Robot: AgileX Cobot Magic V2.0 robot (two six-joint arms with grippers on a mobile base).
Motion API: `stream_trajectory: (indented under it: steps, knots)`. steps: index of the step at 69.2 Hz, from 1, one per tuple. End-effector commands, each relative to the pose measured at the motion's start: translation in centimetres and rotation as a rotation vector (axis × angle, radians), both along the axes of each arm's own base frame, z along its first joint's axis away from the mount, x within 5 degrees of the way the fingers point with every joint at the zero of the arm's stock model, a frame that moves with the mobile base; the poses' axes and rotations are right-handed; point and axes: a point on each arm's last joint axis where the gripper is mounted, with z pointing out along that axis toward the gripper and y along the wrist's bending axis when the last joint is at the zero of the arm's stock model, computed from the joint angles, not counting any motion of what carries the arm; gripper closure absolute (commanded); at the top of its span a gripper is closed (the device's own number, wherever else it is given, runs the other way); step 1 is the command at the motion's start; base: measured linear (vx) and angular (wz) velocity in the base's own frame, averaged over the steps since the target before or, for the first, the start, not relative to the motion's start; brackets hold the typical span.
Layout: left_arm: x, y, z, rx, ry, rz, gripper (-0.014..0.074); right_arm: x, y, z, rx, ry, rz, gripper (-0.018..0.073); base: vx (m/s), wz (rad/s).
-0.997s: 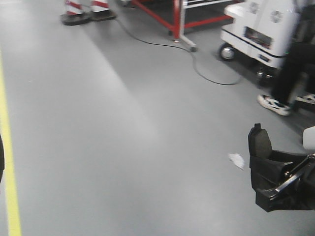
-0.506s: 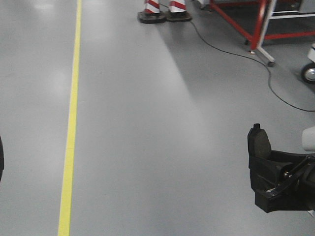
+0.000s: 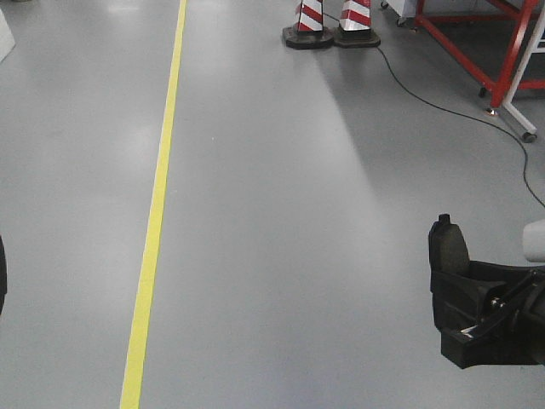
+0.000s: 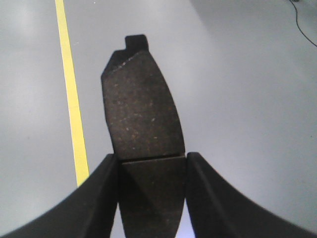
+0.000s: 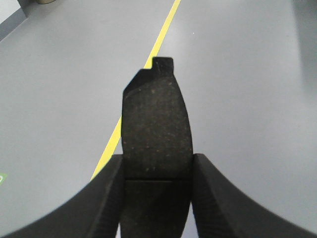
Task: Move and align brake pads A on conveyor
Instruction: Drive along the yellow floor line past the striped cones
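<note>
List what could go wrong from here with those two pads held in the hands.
1. The left hand and right hand each clamp only the lower end of the left pad and right pad. Most of each sticks out, so a jolt might slip or twist one.
2. The cable and cones sit on the floor ahead to the right; driving there risks a snag.
3. No conveyor shows, so alignment cannot be judged yet.
</note>
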Motion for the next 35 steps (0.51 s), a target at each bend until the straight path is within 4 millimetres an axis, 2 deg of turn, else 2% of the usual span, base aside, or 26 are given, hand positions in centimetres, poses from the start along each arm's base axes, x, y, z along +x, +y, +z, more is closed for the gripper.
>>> stream_trajectory:
  steps: [1,35]
  knots:
    - [0.41,-0.12,1.6,-0.025,-0.11,0.0,0.0458,0.34,0.27,1.92,0.036,-0.119,0.022,0.0569,0.41,0.05]
    - [0.41,-0.12,1.61,-0.026,-0.111,0.0,0.0458,0.33,0.27,1.92,0.036,-0.118,0.022,0.0569,0.44,0.01]
